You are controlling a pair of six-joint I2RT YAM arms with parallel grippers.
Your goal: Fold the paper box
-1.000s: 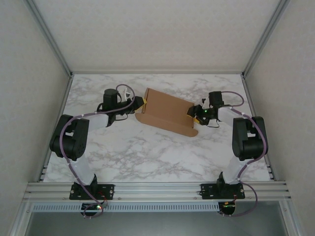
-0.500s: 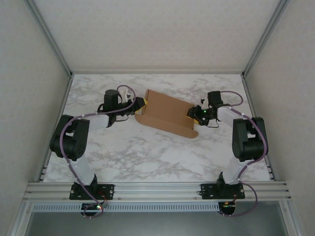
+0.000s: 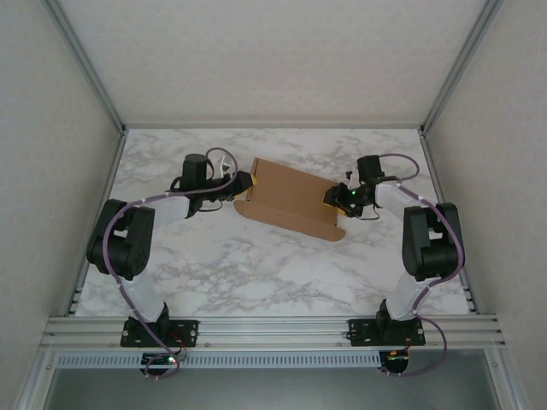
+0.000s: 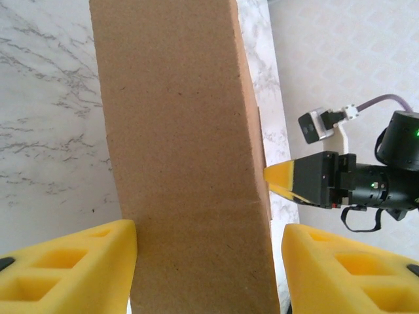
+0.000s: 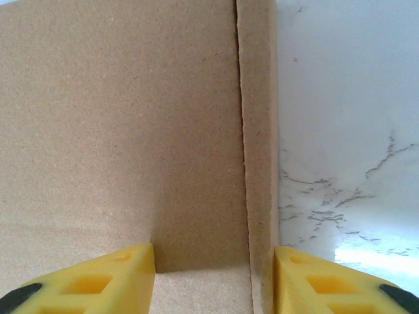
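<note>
The paper box [image 3: 291,198], plain brown cardboard, lies slanted across the far middle of the marble table [image 3: 256,273], with a rounded flap at its near right corner. My left gripper [image 3: 243,184] straddles its left end. In the left wrist view the box [image 4: 183,163] runs away between the open fingers [image 4: 72,268]: the left one touches it and a sliver of gap shows at the right one. My right gripper [image 3: 335,196] is at the right end. In its wrist view both fingers [image 5: 98,281] press the cardboard [image 5: 196,163] between them, and more cardboard spreads to the left.
Aluminium frame posts and pale walls close in the table on the left, back and right. Bare marble [image 3: 273,282] stretches between the box and the arm bases. Purple cables loop off both arms near the box ends.
Both grippers have barely moved at the box ends. The box's left end has settled slightly lower and the box has shifted a touch.
</note>
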